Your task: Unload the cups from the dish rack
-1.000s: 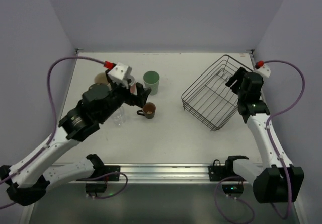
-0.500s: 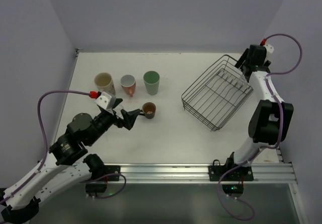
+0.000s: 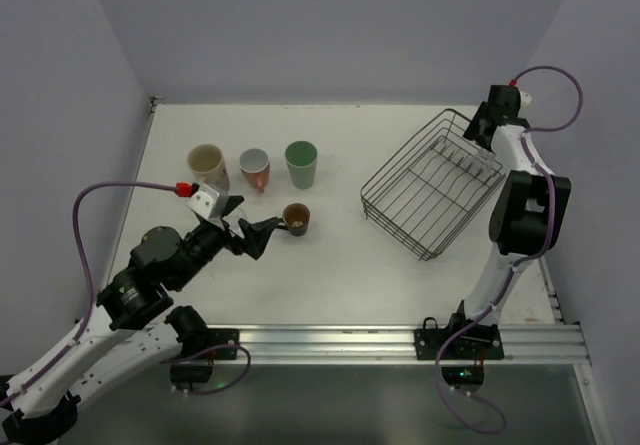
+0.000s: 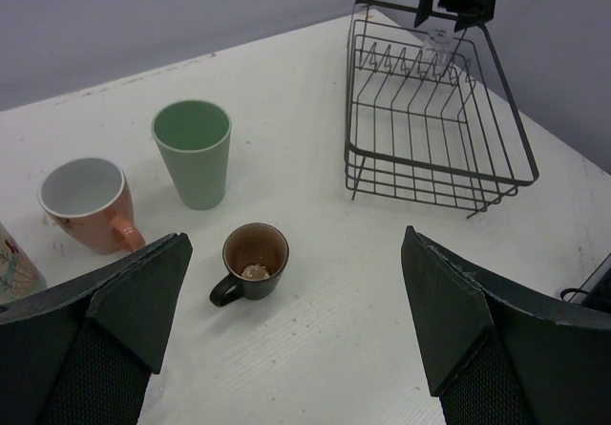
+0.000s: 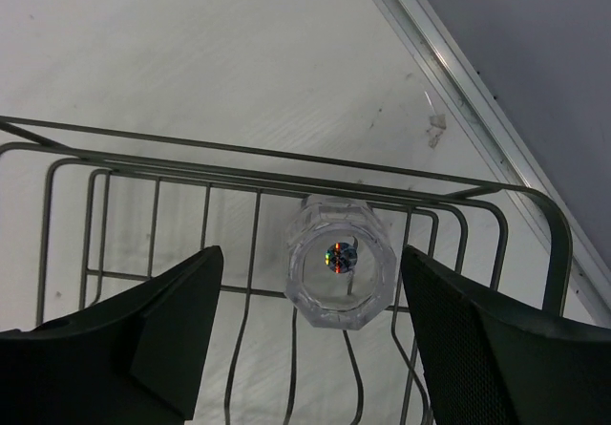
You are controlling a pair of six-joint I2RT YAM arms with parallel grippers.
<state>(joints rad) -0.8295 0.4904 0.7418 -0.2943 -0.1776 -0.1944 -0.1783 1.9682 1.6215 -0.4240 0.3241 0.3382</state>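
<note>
The right pincer (image 5: 310,253) hangs over the far end of the dish rack (image 3: 428,187), fingers spread wide and holding nothing. A clear glass (image 5: 339,277), seen end-on, sits inside the rack directly ahead of the pincer, in line with the gap between its fingers and untouched by either.

The left pincer (image 4: 293,242), equally wide open and empty, faces a small brown mug (image 4: 254,261) standing on the worktop (image 3: 340,265) just ahead of it. A green tumbler (image 4: 194,153) and a pink cup (image 4: 86,203) stand beyond its left finger.
</note>
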